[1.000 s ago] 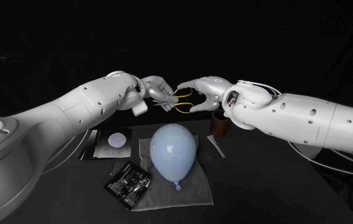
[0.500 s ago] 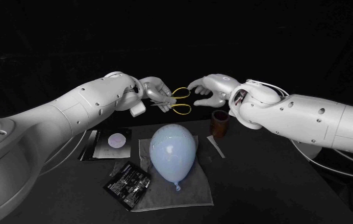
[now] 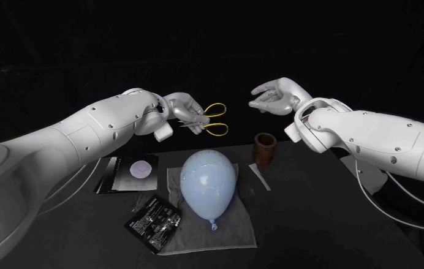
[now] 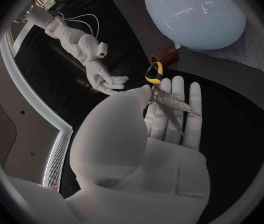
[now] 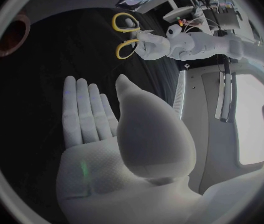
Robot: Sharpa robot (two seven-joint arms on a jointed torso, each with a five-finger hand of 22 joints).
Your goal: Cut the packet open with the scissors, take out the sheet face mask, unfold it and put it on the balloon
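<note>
My left hand (image 3: 183, 111) holds the scissors (image 3: 212, 120) by the blades above the table, their yellow handles pointing toward my right hand (image 3: 276, 95). In the left wrist view the scissors (image 4: 163, 94) lie across the fingers (image 4: 169, 119). My right hand is partly open and apart from the handles; in its wrist view its hand (image 5: 107, 134) holds nothing, and the yellow scissors (image 5: 125, 36) show beyond it. A pale blue balloon (image 3: 208, 180) lies on a grey cloth (image 3: 221, 232). A black packet (image 3: 153, 220) lies at the cloth's front left corner.
A brown cylinder (image 3: 264, 148) stands on the table behind the balloon, to its right. A thin white strip (image 3: 260, 176) lies beside the cloth. A dark flat sheet with a pale round mark (image 3: 132, 171) lies left of the balloon.
My right hand has moved away from the yellow scissor handles, up and to the right, closing partway. My left hand still holds the scissors in nearly the same place.
</note>
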